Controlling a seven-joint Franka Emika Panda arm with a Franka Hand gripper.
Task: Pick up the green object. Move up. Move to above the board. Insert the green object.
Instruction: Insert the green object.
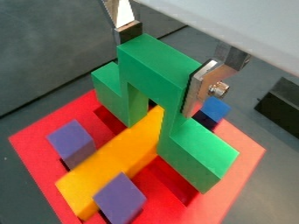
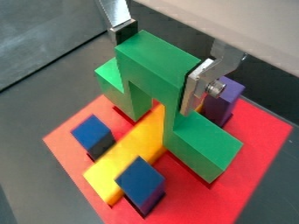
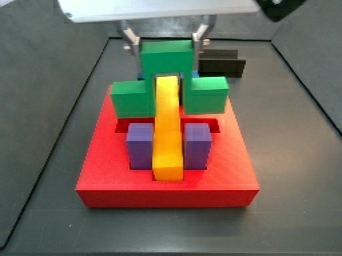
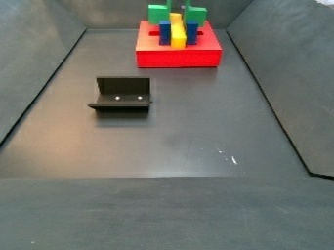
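The green object is held upright just above the red board, its raised centre bridging the long yellow bar. It also shows in both wrist views and far off in a side view. My gripper straddles the centre cube, with its silver fingers pressed against the cube's sides. In the wrist views the gripper has one pad close against the cube's side and the other pad at its far edge. It is closed.
Purple blocks flank the yellow bar on the board, and blue blocks show in a wrist view. The dark fixture stands on the floor well away from the board. Grey walls enclose the floor.
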